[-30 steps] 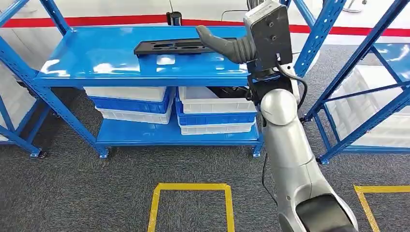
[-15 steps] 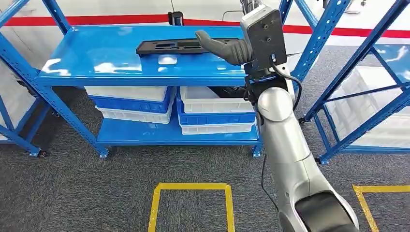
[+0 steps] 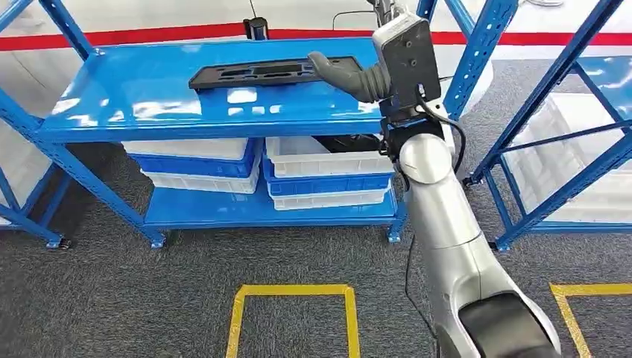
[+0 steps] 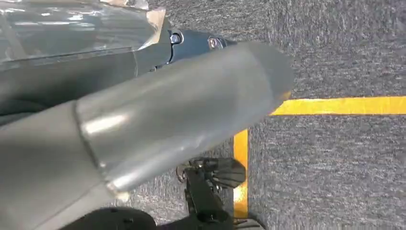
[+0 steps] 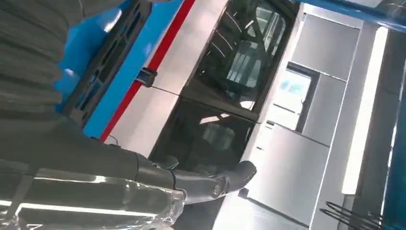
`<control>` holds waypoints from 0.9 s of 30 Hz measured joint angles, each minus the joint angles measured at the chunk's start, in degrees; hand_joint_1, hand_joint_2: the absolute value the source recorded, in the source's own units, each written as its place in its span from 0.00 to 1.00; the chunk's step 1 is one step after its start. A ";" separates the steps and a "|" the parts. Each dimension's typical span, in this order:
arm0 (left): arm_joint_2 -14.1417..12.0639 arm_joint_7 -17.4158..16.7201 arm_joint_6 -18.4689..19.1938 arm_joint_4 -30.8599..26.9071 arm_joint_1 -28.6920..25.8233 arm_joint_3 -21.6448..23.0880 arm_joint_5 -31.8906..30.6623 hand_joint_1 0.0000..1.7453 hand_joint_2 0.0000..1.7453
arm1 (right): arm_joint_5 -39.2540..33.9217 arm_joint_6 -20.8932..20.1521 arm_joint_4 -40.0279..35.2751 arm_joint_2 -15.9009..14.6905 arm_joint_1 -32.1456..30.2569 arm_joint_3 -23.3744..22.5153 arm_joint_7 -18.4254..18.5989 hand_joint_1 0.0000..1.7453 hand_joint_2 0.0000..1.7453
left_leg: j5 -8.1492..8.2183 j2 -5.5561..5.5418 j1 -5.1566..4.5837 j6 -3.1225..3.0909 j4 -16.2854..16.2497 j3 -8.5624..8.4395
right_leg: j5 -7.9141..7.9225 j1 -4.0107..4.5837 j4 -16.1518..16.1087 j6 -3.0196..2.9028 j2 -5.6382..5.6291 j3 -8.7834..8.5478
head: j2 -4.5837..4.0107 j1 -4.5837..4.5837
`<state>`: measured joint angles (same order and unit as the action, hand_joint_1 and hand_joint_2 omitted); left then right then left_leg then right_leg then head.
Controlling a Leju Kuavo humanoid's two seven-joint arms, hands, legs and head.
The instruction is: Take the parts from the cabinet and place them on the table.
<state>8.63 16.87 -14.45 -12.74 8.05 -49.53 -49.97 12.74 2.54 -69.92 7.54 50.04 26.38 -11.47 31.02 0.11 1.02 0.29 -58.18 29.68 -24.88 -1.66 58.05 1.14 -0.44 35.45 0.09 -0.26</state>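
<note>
The black part (image 3: 257,73) lay flat on the blue cabinet's top shelf (image 3: 149,104). The right hand (image 3: 365,74) was raised at the part's near end, empty, thumb extended; its fingers were hidden. The left hand's (image 4: 143,120) state could not be determined.

Grey carpet floor (image 3: 112,298), yellow floor tape (image 3: 294,289), red wall stripe (image 3: 149,33)

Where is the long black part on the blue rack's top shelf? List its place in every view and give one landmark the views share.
Head view: the black part lies flat on the top shelf, upper centre, by the right hand.
Left wrist view: not in it.
Right wrist view: the part runs along the blue shelf, upper left.
Shared landmark: the red stripe behind the rack, also in the right wrist view.
</note>
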 joint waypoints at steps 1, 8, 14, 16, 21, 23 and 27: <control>0.02 0.00 0.00 0.02 0.01 0.00 -0.02 0.00 0.00 | 0.00 0.00 0.02 0.11 0.07 0.02 -0.04 0.00 1.00 | 1.64 0.00 0.01 0.18 -3.80 1.98 | -0.27 0.03 0.00 -0.67 0.01 -0.22 | 0.00 -0.16; -0.15 0.02 -0.66 0.09 -0.10 -0.42 0.17 0.00 0.00 | -0.59 -0.04 0.77 0.28 0.07 0.31 -0.44 0.00 1.00 | -5.21 -0.05 -0.04 -0.69 -5.97 8.55 | -2.03 0.77 0.00 -1.56 -0.59 -2.60 | 0.00 -0.24; -0.31 0.17 -0.83 0.22 -0.16 -0.66 0.61 0.00 0.00 | -0.96 -0.13 1.42 0.37 0.67 0.61 -0.79 0.00 1.00 | -6.17 -0.27 -0.46 -1.85 0.86 5.34 | -3.09 1.76 -0.40 0.05 -0.76 -3.03 | 0.00 -0.33; -0.33 0.17 -1.01 0.22 -0.22 -0.70 0.61 0.00 0.00 | -1.07 -0.13 1.51 0.22 0.87 0.66 -0.90 0.00 1.00 | -6.04 -0.20 -0.28 -2.34 1.64 4.24 | -4.69 1.46 3.85 -0.04 -0.12 -1.18 | 0.00 -0.05; -0.31 0.04 -1.18 0.33 -0.36 -0.72 0.61 0.00 0.00 | -1.59 -0.13 2.10 -0.44 0.52 0.81 -0.90 0.00 1.00 | -4.57 -0.44 -0.35 -2.54 1.61 2.66 | -6.36 1.23 15.68 0.82 -0.12 7.35 | 0.00 0.13; -0.26 0.02 -1.36 0.35 -0.37 -0.74 0.66 0.00 0.00 | -1.66 -0.13 2.12 -0.46 0.56 0.81 -0.96 0.00 1.00 | -3.62 -0.55 -0.34 -2.23 1.59 1.33 | -0.75 0.94 5.60 2.00 0.14 3.39 | 0.00 0.13; -0.22 -0.07 -1.71 0.37 -0.27 -0.89 0.66 0.00 0.00 | -1.79 -0.04 2.34 -0.66 0.74 0.90 -1.12 0.00 1.00 | -2.39 -0.49 -0.51 -1.06 1.60 0.73 | 1.03 1.48 -0.41 0.45 0.41 0.54 | 0.00 -0.03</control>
<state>8.41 16.81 -16.15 -12.37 7.78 -50.42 -49.31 10.95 2.49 -67.58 6.88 50.78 27.28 -12.59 28.63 -0.37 0.51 -0.78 -56.58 30.41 -23.86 -0.17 57.63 1.59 -0.03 35.99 0.09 -0.28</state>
